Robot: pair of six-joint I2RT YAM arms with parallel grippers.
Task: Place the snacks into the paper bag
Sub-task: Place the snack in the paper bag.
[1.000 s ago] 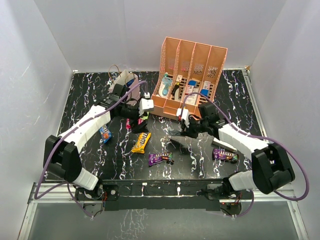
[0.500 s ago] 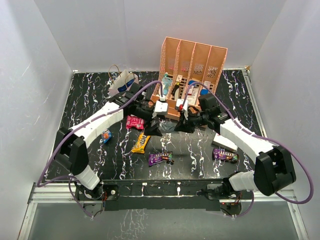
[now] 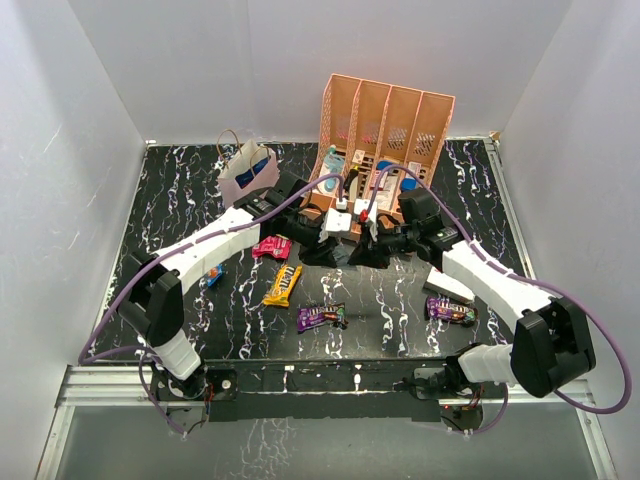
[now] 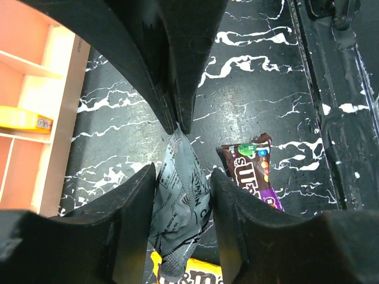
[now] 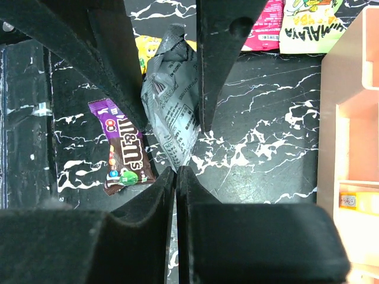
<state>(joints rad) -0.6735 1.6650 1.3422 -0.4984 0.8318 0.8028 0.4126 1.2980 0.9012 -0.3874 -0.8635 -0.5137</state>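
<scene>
Left end effector point(image 4: 180, 186); blue packet point(image 3: 261, 160) on table point(image 3: 240, 173)

From overhead, the clear-silver packet point(image 4: 180, 195) is visible to me. My left wrist camera cuts the yellow packet point(image 4: 198, 273) off at its bottom edge and shows the purple wrapper point(image 4: 251, 171) half covered. My right wrist camera crops the green packet point(image 5: 311, 18) at the top.

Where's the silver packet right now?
In the top view's centre, in front of the rack: the silver packet is pinched at one end by the right end effector, with the left end effector closed on its sides, beside a purple wrapper.
</scene>
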